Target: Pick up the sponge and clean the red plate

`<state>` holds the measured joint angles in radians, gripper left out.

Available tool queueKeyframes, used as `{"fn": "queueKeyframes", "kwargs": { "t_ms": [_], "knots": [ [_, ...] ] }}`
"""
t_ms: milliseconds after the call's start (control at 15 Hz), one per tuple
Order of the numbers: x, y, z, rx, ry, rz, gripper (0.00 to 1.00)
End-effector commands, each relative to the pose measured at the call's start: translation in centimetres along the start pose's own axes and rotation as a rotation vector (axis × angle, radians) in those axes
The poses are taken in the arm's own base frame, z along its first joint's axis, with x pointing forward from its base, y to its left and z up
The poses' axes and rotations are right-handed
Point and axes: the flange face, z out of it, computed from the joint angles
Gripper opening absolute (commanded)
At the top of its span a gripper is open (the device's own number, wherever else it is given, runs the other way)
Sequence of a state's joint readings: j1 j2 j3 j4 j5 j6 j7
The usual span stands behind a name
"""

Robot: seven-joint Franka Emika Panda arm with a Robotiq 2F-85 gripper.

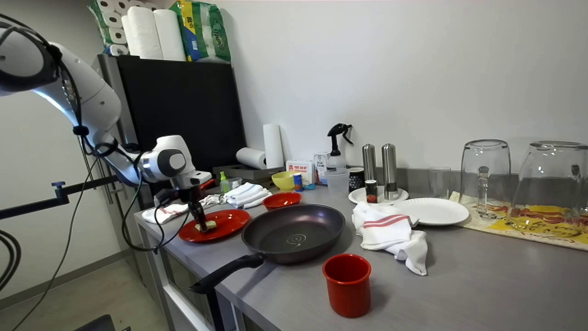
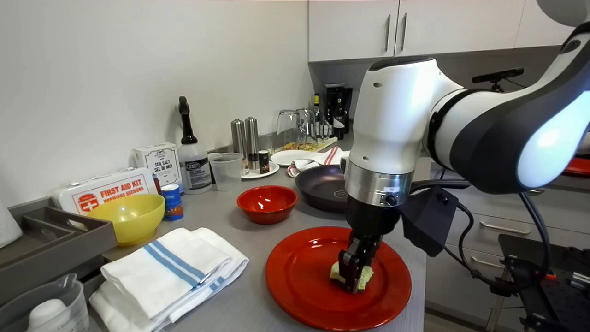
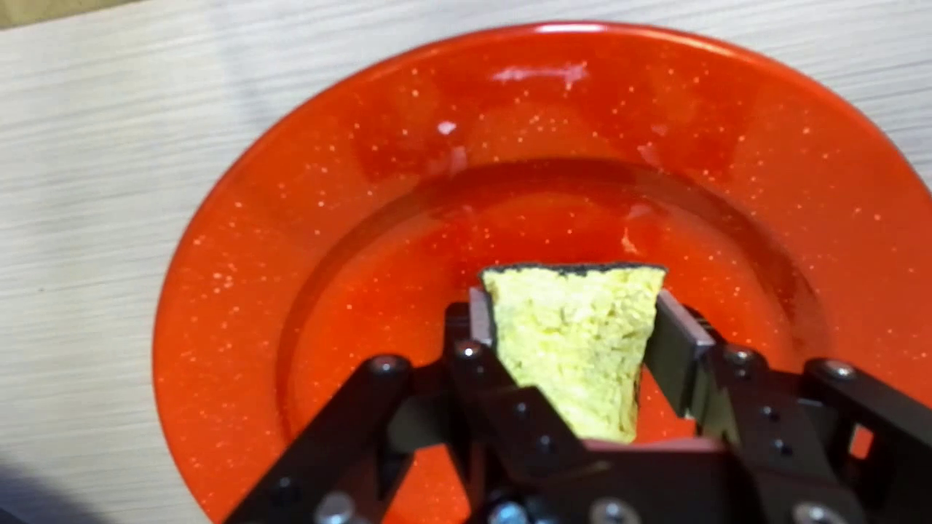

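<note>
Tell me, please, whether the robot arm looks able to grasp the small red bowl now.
Probably not yet: the gripper is closed on the yellow sponge. Otherwise the way looks free: the small red bowl stands uncovered near the red plate.

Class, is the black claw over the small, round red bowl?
No: the claw is over the flat, round red plate, gripping a yellow sponge.

Red plate (image 3: 393, 291) partly beyond the wrist view's right and lower edges
</note>
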<state>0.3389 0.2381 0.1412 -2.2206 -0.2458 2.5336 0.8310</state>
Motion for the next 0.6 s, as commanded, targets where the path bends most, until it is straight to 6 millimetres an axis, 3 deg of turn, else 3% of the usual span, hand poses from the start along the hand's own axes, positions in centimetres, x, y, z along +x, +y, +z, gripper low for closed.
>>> {"fn": "queueKeyframes", "kwargs": {
  "t_ms": [0, 533],
  "knots": [
    [-1.5, 0.6, -1.4, 0.009, -0.012, -0.003, 0.27],
    [-2.9, 2.1, -2.0, 0.035, 0.024, 0.023, 0.27]
  ]
}}
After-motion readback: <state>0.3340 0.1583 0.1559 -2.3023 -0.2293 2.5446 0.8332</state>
